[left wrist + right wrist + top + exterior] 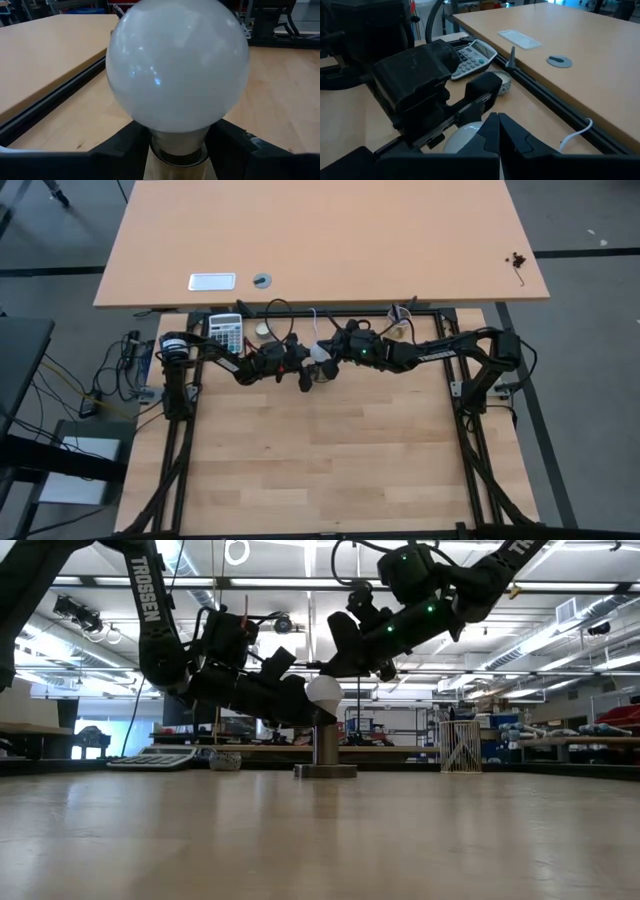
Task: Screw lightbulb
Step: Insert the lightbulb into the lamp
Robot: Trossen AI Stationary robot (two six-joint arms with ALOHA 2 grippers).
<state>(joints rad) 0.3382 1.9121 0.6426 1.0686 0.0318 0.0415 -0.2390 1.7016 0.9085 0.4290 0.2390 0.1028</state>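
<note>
The lightbulb (323, 693) stands upright in the socket base (324, 769), globe uppermost, screw end seated in the socket barrel. The left gripper (175, 150) pinches the barrel just below the globe, apparently bracing the socket against rotation. The right gripper (498, 131) sits directly above the globe, its fingers pressed together and holding nothing, presumably placed to reach down and turn the bulb. A calculator (470, 56) and small tin (504, 81) lie behind the socket base.
</note>
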